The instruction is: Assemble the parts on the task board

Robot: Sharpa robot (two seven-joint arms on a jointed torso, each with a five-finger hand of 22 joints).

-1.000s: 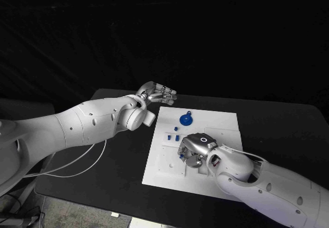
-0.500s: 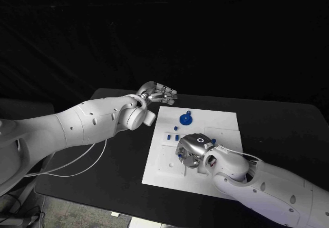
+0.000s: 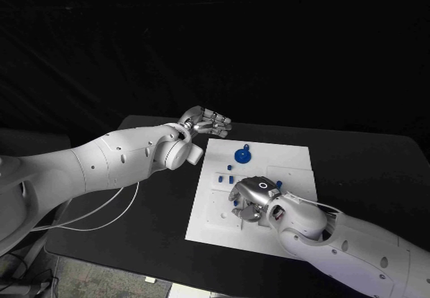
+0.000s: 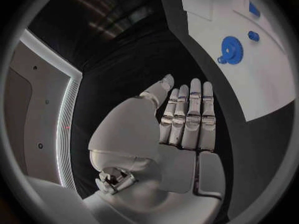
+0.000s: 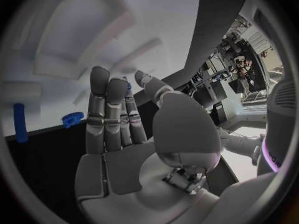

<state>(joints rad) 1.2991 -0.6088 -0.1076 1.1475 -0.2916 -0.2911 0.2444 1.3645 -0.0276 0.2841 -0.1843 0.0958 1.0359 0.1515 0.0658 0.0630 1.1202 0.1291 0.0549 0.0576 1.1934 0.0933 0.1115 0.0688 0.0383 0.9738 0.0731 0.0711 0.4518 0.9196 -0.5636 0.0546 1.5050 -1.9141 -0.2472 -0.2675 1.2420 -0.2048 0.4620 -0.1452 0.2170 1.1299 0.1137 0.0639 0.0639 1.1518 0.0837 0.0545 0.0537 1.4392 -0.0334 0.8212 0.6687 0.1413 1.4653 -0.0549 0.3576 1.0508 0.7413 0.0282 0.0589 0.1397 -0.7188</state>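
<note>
On white task board (image 3: 296, 162): round toothed blue gear (image 3: 243, 154) (flat).

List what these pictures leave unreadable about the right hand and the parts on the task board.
- Head view: the right hand covers the task board beneath it, hiding any contact.
- Right wrist view: a small blue piece sits behind the fingers; held or not, cannot tell.
- Head view: the small blue parts are too small to identify.

1 task board (image 3: 291, 162), 1 blue gear (image 3: 243, 154), approx. 4 small blue pegs (image 3: 219, 179), 2 hands (image 3: 255, 197).
</note>
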